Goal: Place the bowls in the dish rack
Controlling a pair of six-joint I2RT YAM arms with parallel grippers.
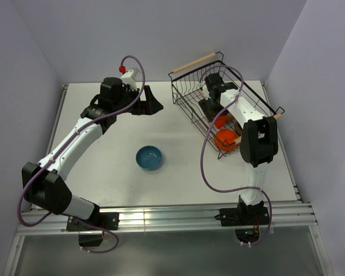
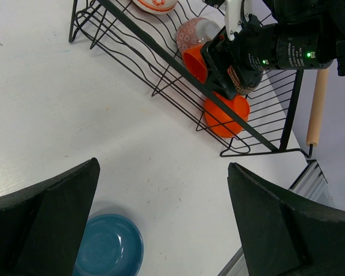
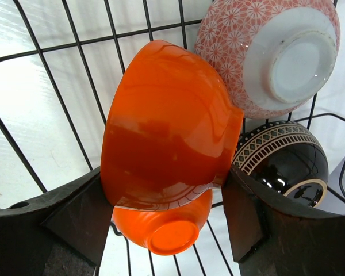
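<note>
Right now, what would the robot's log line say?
right end effector: gripping orange bowl inside dish rack | left end effector: open, empty | blue bowl: on table, outside rack

Probably a robotics lab cell: plain walls point(image 1: 161, 34) around a white table point(image 1: 172, 132).

White table point(image 1: 178, 187) with aluminium rail point(image 1: 161, 214) at its near edge, plain pale lavender walls point(image 1: 161, 34) around

L arm stretched to upper centre, L gripper point(image 1: 154, 100) fingers spread wide, empty. R arm at frame right, R gripper point(image 3: 167, 190) fingers pinching orange bowl point(image 3: 167, 126).
</note>
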